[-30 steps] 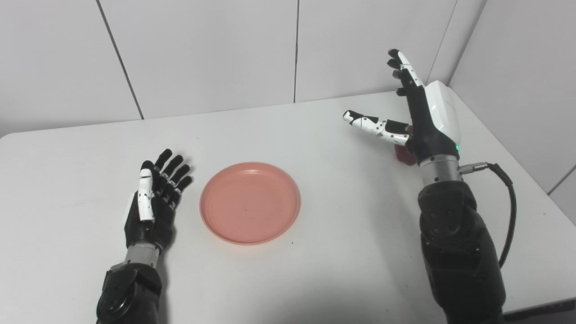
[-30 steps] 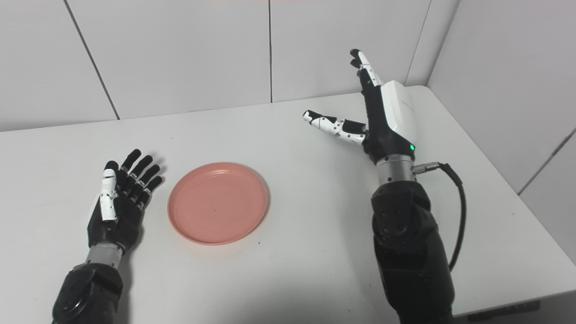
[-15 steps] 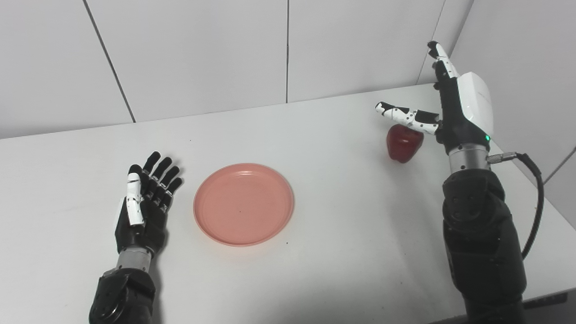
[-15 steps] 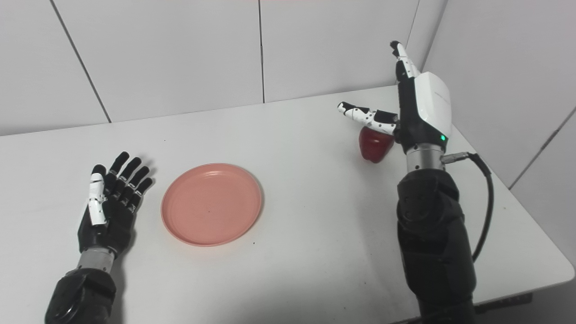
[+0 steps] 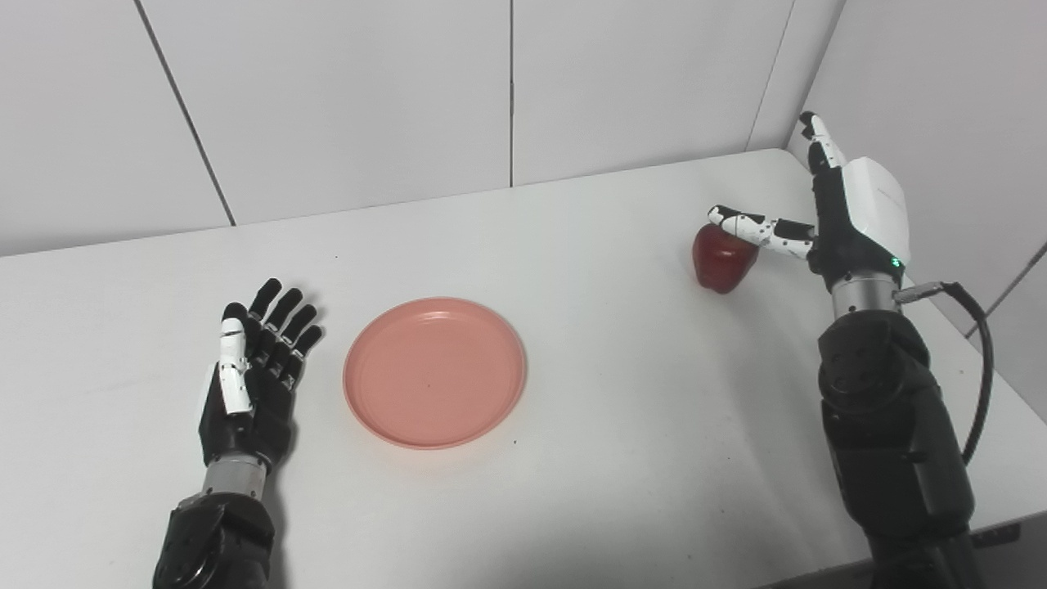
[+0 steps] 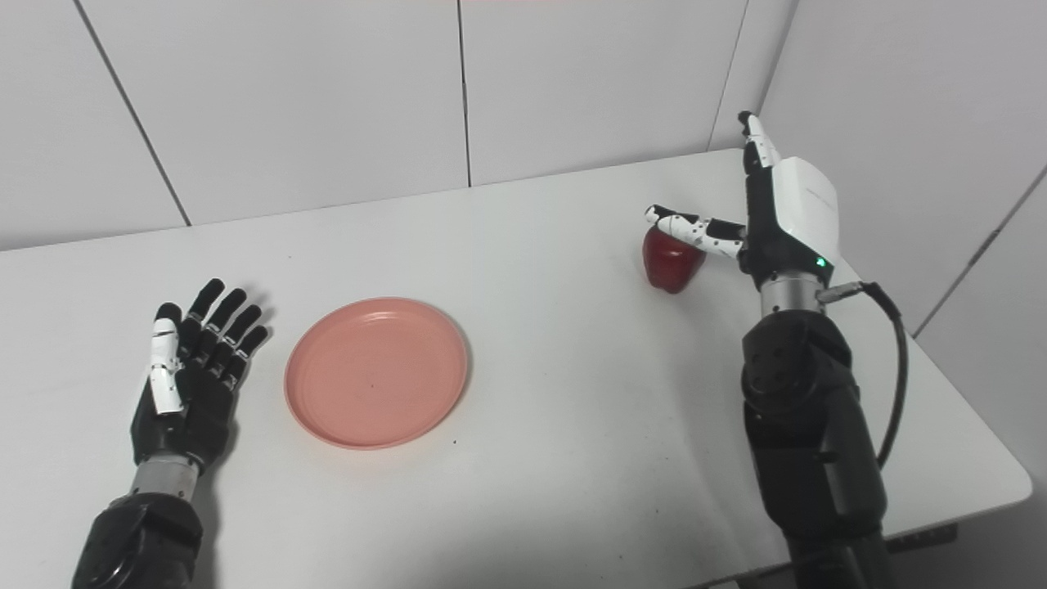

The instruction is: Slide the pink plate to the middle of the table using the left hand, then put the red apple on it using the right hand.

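Pink plate [image 5: 434,372] lies on the white surface [image 5: 605,393], left of centre. Left hand [image 5: 249,376] rests just left of it, fingers spread, holding nothing. Red apple [image 5: 723,258] sits far right; right hand [image 5: 851,221] beside it, fingers open, thumb over the apple.

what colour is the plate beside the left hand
Salmon pink plate, plain with no pattern; clearest in the left eye view.

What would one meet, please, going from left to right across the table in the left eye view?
left hand → pink plate → red apple → right hand
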Tool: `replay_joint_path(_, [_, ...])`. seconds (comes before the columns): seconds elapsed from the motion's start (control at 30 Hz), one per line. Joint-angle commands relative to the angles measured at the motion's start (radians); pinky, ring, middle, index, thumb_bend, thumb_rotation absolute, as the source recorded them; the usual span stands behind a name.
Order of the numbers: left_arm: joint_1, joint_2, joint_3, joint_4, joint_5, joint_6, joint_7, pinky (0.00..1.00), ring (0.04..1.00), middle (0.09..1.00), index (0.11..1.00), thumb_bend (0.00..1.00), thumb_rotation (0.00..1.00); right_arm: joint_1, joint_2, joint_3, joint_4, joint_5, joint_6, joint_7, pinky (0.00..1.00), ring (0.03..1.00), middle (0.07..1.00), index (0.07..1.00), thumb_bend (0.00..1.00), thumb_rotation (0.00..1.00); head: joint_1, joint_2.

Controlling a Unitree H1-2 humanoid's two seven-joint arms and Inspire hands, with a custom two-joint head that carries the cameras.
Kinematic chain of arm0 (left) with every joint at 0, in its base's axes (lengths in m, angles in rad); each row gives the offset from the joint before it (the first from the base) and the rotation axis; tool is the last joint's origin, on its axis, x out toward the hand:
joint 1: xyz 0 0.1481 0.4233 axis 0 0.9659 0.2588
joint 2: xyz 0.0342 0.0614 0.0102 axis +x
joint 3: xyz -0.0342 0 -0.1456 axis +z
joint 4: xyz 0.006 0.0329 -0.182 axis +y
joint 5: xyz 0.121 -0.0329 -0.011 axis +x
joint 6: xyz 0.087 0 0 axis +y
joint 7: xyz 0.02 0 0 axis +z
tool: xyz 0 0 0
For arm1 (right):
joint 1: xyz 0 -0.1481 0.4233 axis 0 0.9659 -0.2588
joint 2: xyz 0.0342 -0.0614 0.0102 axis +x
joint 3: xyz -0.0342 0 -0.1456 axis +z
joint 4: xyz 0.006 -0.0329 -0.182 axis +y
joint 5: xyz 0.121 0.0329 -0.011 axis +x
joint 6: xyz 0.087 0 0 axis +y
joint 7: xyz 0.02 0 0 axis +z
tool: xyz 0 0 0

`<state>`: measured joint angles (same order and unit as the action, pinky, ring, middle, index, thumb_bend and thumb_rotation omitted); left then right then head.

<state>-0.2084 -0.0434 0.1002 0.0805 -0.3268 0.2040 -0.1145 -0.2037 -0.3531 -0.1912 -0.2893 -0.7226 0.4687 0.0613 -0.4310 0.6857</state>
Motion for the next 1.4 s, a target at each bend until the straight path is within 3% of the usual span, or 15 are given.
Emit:
replay_joint_path(0.0, [0.002,0.008,0.006,0.018,-0.005,0.005,-0.001,0.89,0.883,0.893,0.875,0.42,1.0,-0.025,-0.033,-0.006,0.004,0.009,-0.03,-0.038,0.73,0.864,0.923,0.943,1.0,0.54,0.003,0.0])
replay_joint_path(0.23, [0.005,0.006,0.008,0.006,-0.007,0.019,0.003,0.89,0.88,0.892,0.873,0.42,1.0,-0.03,-0.045,0.01,0.082,0.012,-0.015,-0.05,0.72,0.847,0.909,0.942,1.0,0.58,0.005,0.002])
replay_joint_path(1.07, [0.014,0.006,0.005,-0.01,-0.004,0.039,0.008,0.88,0.876,0.886,0.866,0.42,1.0,-0.072,-0.06,0.068,0.216,0.094,-0.014,-0.058,0.75,0.87,0.92,0.945,1.0,0.53,0.01,0.007])
replay_joint_path(1.37, [0.017,0.008,0.007,-0.009,-0.01,0.037,0.002,0.89,0.877,0.889,0.87,0.43,1.0,-0.092,-0.07,0.086,0.255,0.115,-0.021,-0.059,0.75,0.868,0.92,0.944,1.0,0.47,0.011,0.01])
